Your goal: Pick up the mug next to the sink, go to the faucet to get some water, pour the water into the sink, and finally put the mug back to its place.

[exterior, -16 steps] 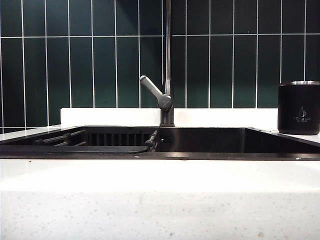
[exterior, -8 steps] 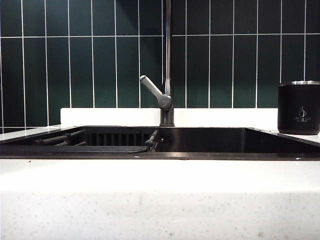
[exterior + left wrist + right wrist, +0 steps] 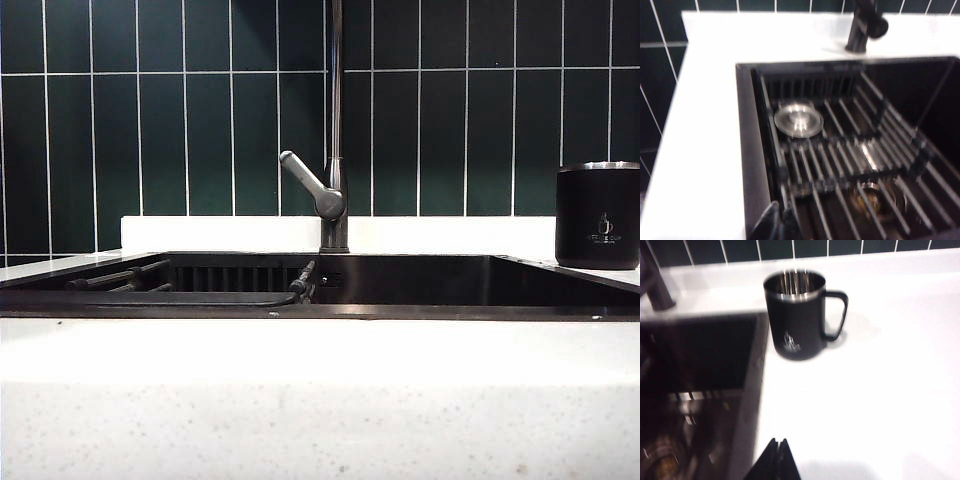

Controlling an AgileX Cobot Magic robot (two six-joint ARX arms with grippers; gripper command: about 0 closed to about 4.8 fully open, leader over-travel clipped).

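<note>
Right tool [image 3: 776, 450] hangs over the white surface [image 3: 880, 390], fingers pressed together, gripping nothing; the mug [image 3: 799, 315] stands upright well ahead of it, beside the sink [image 3: 700, 355]. Left tool [image 3: 777, 220], fingers together too, hovers above the sink's ribbed rack [image 3: 840, 150], faucet [image 3: 862, 25] beyond it.

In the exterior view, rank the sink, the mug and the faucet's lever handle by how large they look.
1. The sink, spanning nearly the full width.
2. The mug, upright on the counter at the right edge.
3. The lever handle, a short grey bar.
Nearness does not blur this order. Neither gripper shows here; both are shut in their wrist views.
</note>
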